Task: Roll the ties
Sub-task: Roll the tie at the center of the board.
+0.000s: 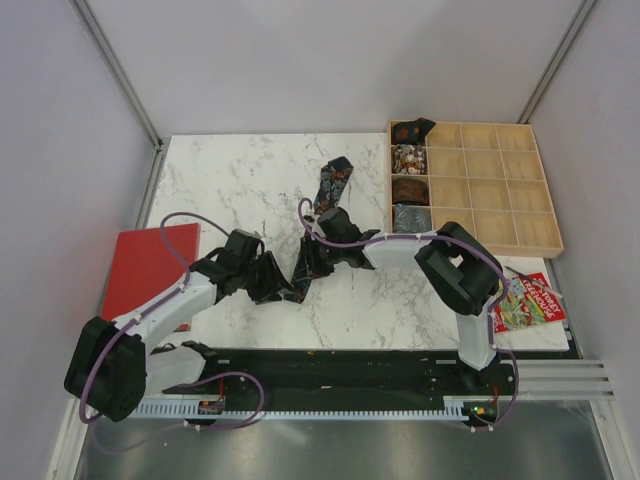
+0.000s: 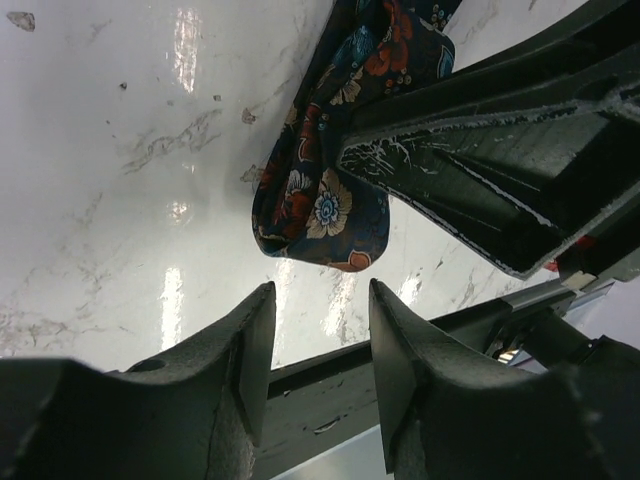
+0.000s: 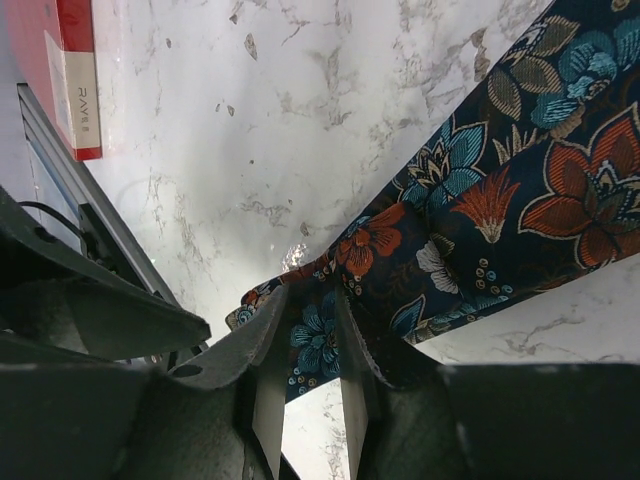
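A black tie (image 1: 333, 183) with red, blue and orange flowers lies on the marble table (image 1: 230, 180), running from the middle back toward the near centre. My right gripper (image 1: 306, 262) is shut on a fold near the tie's near end; the right wrist view shows fabric (image 3: 480, 200) pinched between the fingers of the right gripper (image 3: 312, 312). My left gripper (image 1: 279, 284) is open just left of it. In the left wrist view the left gripper (image 2: 320, 290) is empty, and the tie's folded end (image 2: 322, 210) hangs just beyond its fingertips.
A wooden compartment box (image 1: 500, 190) stands at the back right, with rolled ties (image 1: 409, 188) in its left column. A flat red booklet (image 1: 145, 268) lies at the left edge. A colourful booklet (image 1: 528, 302) lies at the right front.
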Motion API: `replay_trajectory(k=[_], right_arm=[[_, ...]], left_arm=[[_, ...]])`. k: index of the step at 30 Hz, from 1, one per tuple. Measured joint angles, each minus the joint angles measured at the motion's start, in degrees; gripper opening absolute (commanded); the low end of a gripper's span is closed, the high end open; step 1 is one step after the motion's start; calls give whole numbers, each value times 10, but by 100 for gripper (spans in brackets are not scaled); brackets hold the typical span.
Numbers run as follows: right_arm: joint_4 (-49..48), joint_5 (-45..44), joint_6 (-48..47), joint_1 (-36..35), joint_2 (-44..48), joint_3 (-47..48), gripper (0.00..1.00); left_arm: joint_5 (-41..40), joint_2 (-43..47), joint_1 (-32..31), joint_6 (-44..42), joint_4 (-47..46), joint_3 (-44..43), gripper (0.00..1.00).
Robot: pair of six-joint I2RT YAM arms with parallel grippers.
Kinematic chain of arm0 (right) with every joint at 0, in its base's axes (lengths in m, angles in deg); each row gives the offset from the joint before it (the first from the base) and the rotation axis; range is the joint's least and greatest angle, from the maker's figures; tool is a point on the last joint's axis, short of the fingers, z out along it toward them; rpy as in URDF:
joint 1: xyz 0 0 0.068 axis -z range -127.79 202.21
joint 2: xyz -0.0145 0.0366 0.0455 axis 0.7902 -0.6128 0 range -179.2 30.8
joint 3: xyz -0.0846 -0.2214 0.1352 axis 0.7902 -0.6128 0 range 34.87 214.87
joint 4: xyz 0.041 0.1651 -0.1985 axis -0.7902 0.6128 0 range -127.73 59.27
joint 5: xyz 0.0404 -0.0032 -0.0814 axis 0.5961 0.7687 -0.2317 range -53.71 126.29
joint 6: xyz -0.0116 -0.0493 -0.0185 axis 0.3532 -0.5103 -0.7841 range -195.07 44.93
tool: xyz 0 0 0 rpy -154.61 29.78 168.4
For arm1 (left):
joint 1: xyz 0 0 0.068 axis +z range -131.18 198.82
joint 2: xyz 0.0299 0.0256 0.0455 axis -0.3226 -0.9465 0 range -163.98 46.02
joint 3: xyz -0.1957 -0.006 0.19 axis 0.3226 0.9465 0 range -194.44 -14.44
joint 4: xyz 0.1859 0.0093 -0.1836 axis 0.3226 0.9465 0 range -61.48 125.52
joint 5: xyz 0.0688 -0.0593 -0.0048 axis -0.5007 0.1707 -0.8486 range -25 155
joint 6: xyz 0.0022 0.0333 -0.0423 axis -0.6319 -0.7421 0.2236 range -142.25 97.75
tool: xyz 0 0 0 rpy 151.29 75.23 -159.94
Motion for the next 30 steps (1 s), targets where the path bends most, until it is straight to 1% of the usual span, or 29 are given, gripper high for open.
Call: replay_trajectory(k=[5,8,12,17,27,30], right_arm=[[-7,12,0,6,-3,0,33],[-18,20,1,9,-7,-3,33],[-35,26,2,11,-7,-12,33],[-63,32,9,13,-7,-28,33],[-103,45,14,18,-7,-49,32],[-108,47,16,19,-7,-51,32]], left_arm=[[-7,-35,-5,15,-25,0,50],[-15,-55,-7,23,-37,0,52],[-23,-68,-9,36,-43,0,54],[-32,-78,-12,57,-58,7,55],[-41,-95,-29,118,-86,33,54],[-50,-98,-37,132,-93,33,50]])
